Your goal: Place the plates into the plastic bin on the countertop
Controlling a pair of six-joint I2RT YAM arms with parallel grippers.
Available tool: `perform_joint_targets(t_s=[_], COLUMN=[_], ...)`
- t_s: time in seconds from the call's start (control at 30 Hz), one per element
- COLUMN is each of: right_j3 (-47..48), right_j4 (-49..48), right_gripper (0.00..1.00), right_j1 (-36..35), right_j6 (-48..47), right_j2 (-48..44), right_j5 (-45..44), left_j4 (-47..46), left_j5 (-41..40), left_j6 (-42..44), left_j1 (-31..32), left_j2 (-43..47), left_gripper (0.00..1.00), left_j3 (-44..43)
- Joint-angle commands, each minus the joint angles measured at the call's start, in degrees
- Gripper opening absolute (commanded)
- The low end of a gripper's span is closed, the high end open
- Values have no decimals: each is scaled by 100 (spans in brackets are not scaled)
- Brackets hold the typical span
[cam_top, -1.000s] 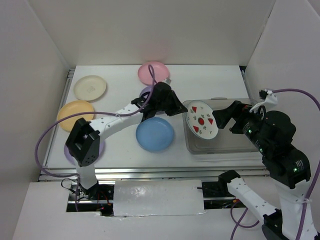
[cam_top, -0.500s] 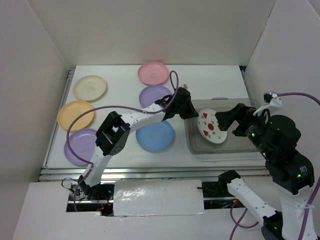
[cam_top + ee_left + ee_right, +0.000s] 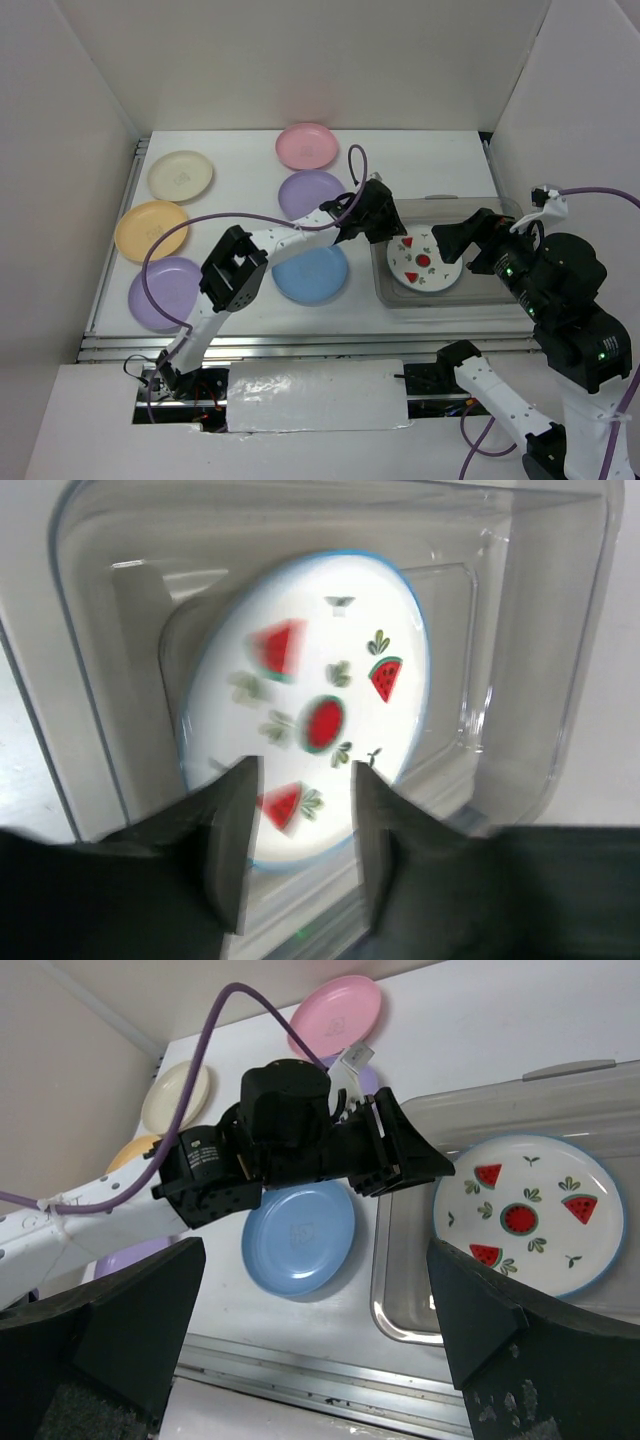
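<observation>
No readable brand or label. The blue and pink plates have a faint stamped mark at the centre, too small to read.

White desk (image 3: 440, 160), plain, with metal rails on its edges. The plastic bin (image 3: 450, 201) is a clear greyish tub with rounded corners and a rim, at the desk's near-right corner.

- Fruit plate (image 3: 425, 262): white with a thin blue rim, red watermelon slices and small green leaves. It is inside the bin, in its left part. It looks blurred in the left wrist view, so I cannot tell if it lies fully flat.
- Blue plate (image 3: 312, 275): near edge, just beside the bin's left wall.
- Lavender plate (image 3: 310, 192): between the blue plate and the pink plate (image 3: 306, 146), which is mid far edge.
- Cream plate (image 3: 180, 176): far-left corner.
- Orange-yellow plate (image 3: 150, 229): left edge.
- Second lavender plate (image 3: 160, 295): near-left corner, partly under the left arm.

All six outside the bin lie flat on the desk.

Left hand (image 3: 397, 232): at the bin's left rim, fingers spread, pinching nothing. The fruit plate is clear of them in the right wrist view.

Right hand (image 3: 452, 245): above the bin's right part, fingers spread wide, holding nothing.
</observation>
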State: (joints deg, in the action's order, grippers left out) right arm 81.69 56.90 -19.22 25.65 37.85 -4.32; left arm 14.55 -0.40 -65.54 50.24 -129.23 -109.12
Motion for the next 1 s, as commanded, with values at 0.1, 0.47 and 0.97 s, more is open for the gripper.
perform_joint_targets(t_s=[0.1,0.47,0.97], right_j3=[13,-303,-918], right_j4=[-83,-522,-971], right_gripper=[100,100,100], right_j1=[50,59,50], right_j6=[-60,-113,-34], right_j2=[-5,-154,-93], right_j5=[124,1108,1662], left_j4=[39,1802,1684], left_j5=[-539,-2909,-1657], left_j6=[190,885,1833], left_j1=[162,189,-1965], left_j2=[565,2679,4433], left_gripper=[78,99,96], left_j3=[-408,214,4293])
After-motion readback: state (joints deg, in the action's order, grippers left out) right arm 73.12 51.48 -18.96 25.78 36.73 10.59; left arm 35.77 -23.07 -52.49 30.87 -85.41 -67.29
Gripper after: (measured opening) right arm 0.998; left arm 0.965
